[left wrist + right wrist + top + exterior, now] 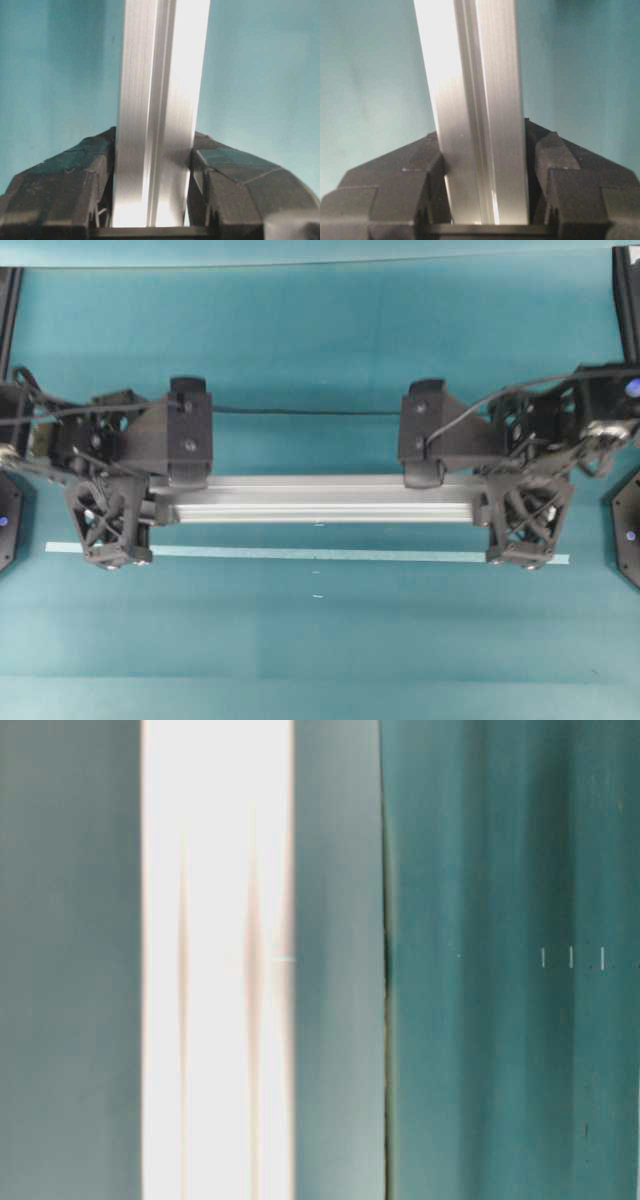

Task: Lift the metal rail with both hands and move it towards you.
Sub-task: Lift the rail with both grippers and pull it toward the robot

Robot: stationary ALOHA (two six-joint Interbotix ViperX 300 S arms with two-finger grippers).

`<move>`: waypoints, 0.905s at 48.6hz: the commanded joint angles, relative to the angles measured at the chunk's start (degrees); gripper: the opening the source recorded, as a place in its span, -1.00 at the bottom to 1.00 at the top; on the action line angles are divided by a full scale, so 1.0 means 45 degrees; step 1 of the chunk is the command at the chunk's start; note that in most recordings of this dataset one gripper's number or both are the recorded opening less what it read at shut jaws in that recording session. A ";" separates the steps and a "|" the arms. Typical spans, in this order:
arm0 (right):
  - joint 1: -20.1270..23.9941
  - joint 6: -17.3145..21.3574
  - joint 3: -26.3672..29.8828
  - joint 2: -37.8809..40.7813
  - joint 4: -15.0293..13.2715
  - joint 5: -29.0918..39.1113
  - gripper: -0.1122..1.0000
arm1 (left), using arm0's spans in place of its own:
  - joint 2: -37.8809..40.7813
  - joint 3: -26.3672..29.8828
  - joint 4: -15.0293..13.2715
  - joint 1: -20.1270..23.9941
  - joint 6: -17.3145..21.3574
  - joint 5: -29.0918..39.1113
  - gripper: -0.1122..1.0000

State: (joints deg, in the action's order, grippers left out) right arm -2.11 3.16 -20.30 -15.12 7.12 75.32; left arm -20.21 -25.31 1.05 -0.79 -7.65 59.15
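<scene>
— Across the teal desk (320, 360) from overhead: what lies there?

— The metal rail (320, 500), lengthwise, just above the pale tape strip (300, 553). The left pincer (112, 560) pinches one end, the right pincer (525, 558) the other.

— And the wrist views?

— Only they show the clamping—fingers (75, 175) pressed on both rail sides, likewise on the right (570, 175). Table-level view is a blur.

Writing on the rail (315, 498): none to read.
Labels on the left hand (112, 558) and right hand (525, 558): none to read.
Tape strip (300, 554): blank.
Table (320, 640): only small white tick marks, no letters or numbers.
</scene>
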 commanded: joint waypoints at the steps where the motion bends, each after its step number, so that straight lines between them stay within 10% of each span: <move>1: -0.0195 0.0625 0.0879 -0.0098 0.0137 0.0664 -0.13 | -0.0293 0.1133 0.0020 0.0078 -0.0156 0.0586 -0.25; 44: 0.0156 0.2598 0.5762 0.0605 0.0137 0.4297 -0.13 | 0.0781 0.6523 0.0020 0.0039 -0.0312 0.6074 -0.25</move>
State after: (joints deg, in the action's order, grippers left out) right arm -0.79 10.81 3.87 -12.48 7.65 95.27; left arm -16.44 1.58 0.97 -0.79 -7.65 87.10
